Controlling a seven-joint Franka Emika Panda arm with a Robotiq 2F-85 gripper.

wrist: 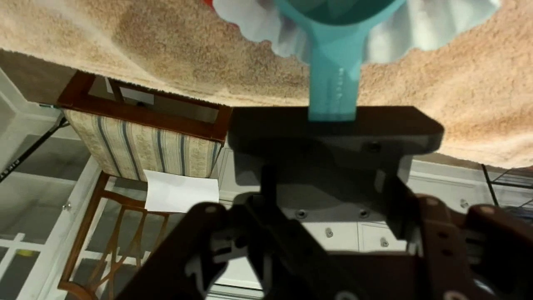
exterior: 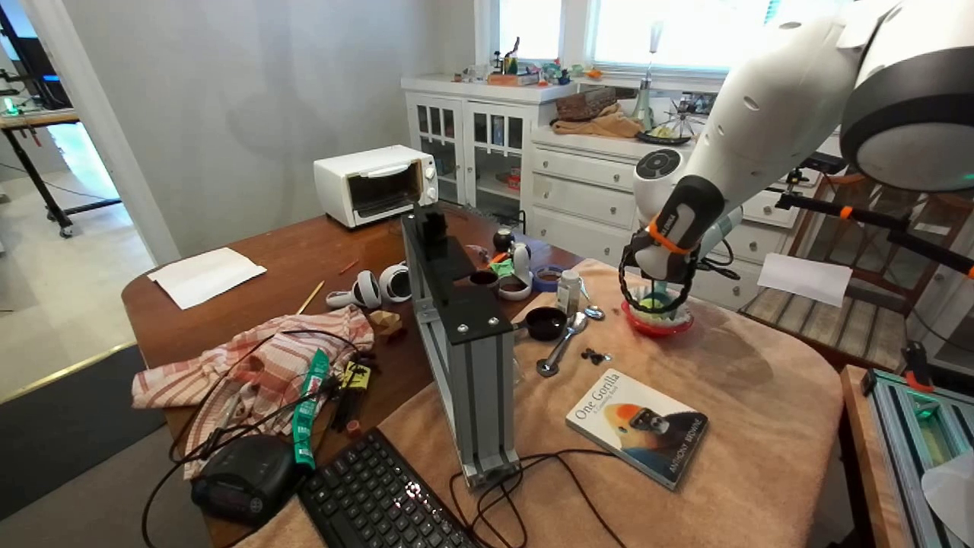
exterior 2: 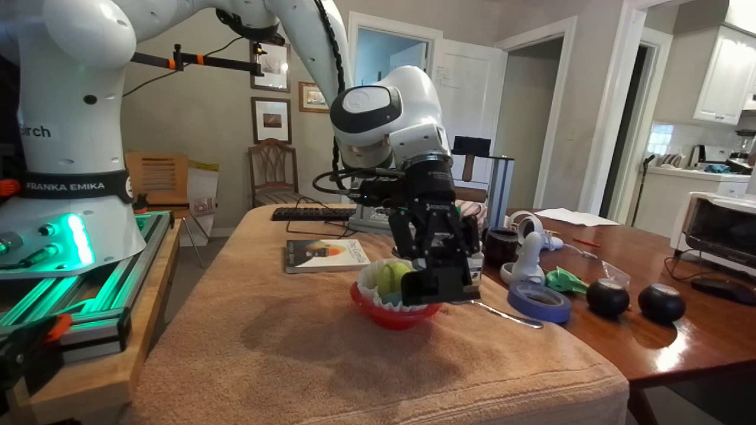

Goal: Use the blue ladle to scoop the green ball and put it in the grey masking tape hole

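Observation:
The blue ladle point(wrist: 335, 79) stretches from my gripper point(wrist: 333, 121) into the red bowl in the wrist view. My gripper is shut on the end of its handle. In an exterior view the gripper point(exterior 2: 440, 286) is low at the side of the red bowl point(exterior 2: 393, 320) with its white crinkled liner. The green ball point(exterior 2: 390, 278) is in the lined bowl, with a teal bit of the ladle showing just below it. I cannot tell whether the ball rests in the ladle's cup. The masking tape roll point(exterior 2: 538, 302), bluish here, lies flat beyond the gripper; it also shows point(exterior: 548, 277).
Two black round pots point(exterior 2: 607, 298), a white controller point(exterior 2: 525, 265) and a green item point(exterior 2: 564, 280) stand near the tape. A white bottle point(exterior: 568, 289), spoons point(exterior: 564, 342) and a dark cup point(exterior: 545, 323) lie between bowl and metal frame point(exterior: 483, 396). A book point(exterior: 639, 426) lies nearby.

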